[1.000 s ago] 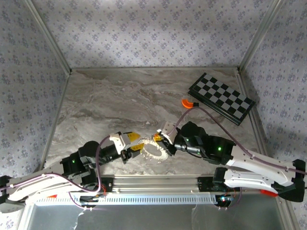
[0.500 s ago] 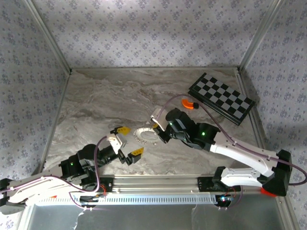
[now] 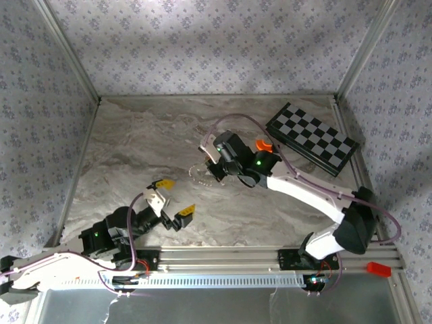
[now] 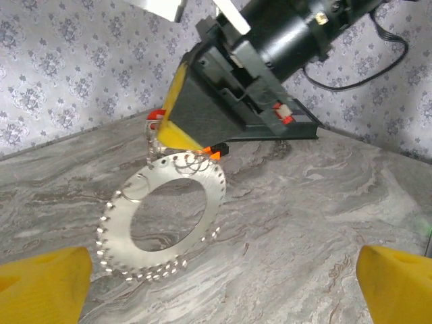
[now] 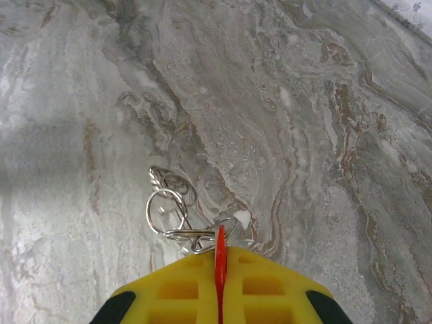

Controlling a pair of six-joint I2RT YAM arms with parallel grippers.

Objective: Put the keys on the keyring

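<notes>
At near left, the left gripper (image 3: 174,198) stands spread wide, grasping nothing. To its right and farther off, the right gripper (image 3: 212,169) is clenched on one small silver key with a red plastic head (image 5: 220,251). One silvery toothed keyring (image 4: 162,229) hangs from it by thin wire loops (image 5: 169,206). At far right, one orange curved piece (image 3: 264,144) and one black-and-white chequered board (image 3: 310,137) lie on the marble table (image 3: 135,148).

The left jaws have let go of the keyring (image 4: 116,226), opened wide and pulled back. The right jaws have carried the red key (image 5: 220,253) and keyring closer to the chequered board (image 3: 310,138).
</notes>
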